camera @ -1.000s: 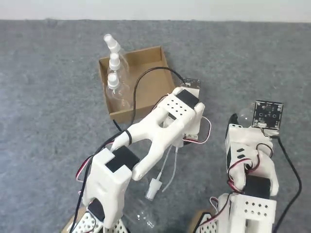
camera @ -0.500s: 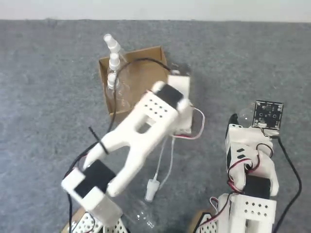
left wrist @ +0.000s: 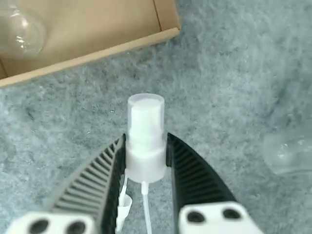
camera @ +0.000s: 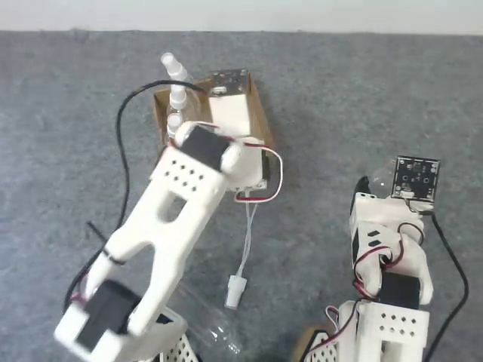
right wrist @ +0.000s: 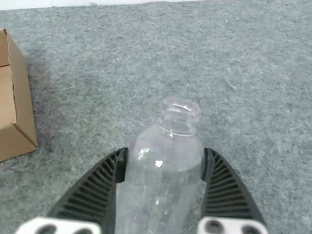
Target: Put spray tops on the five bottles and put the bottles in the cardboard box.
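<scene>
My left gripper (left wrist: pixel 145 141) is shut on a white spray top (left wrist: pixel 145 131), its thin tube hanging down, above the carpet just off the cardboard box's (left wrist: pixel 97 53) front corner. In the high view that arm's wrist hangs over the box (camera: pixel 256 105). Three capped bottles (camera: pixel 175 98) stand along the box's left side. My right gripper (right wrist: pixel 165 156) is shut on an open clear bottle (right wrist: pixel 168 161), seen in the high view as a clear bottle (camera: pixel 379 179) at the right. A second spray top (camera: pixel 235 290) lies on the carpet with its tube. Another clear bottle (camera: pixel 215 332) lies near the left arm's base.
Grey carpet covers the table. The box's right half (camera: pixel 241 128) holds nothing that I can see. Part of a clear bottle (left wrist: pixel 287 151) shows at the edge of the left wrist view. The box's corner (right wrist: pixel 17 97) sits far off in the right wrist view.
The left arm has moved mostly up, near the box's front corner, carrying the spray top. The right arm has not moved.
</scene>
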